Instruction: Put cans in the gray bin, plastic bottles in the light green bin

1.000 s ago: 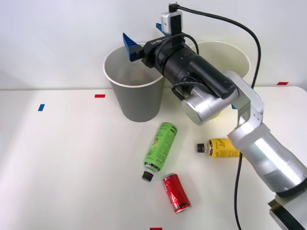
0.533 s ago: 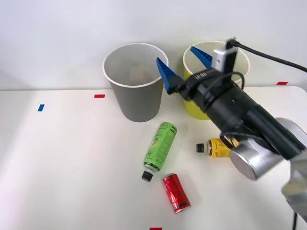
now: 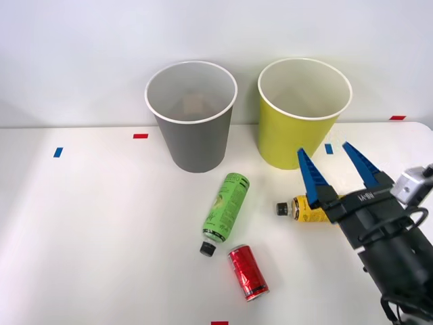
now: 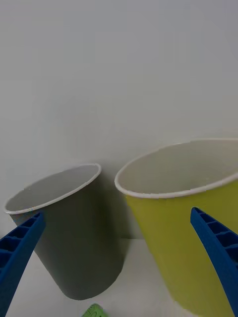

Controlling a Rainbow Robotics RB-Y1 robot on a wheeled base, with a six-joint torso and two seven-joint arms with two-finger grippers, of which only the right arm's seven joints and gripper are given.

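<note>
The broad white table [image 3: 101,223] carries everything, with small red and blue tape marks [image 3: 141,135] stuck along its far part. On its far side stand two tall round tapered bins with white rims and white insides, side by side and a little apart: the gray bin [image 3: 193,139] on the left and the yellow-green bin [image 3: 298,135] on the right; the wrist view shows the same gray bin [image 4: 82,242] and yellow-green bin [image 4: 188,237] upright against the pale wall. The right arm's black gripper [image 3: 336,170] comes in from the near right corner, its blue ribbed jaws spread wide and holding nothing, pointing up toward the yellow-green bin. Near the middle of the table the slim green-labelled plastic bottle [image 3: 226,206] lies on its side, its black cap toward the near edge. To its right lies the yellow plastic bottle [image 3: 303,208], black cap pointing left, partly hidden behind the left jaw. Just beside the green bottle's cap, nearer the front edge, the small shiny red can [image 3: 248,272] lies on its side.
</note>
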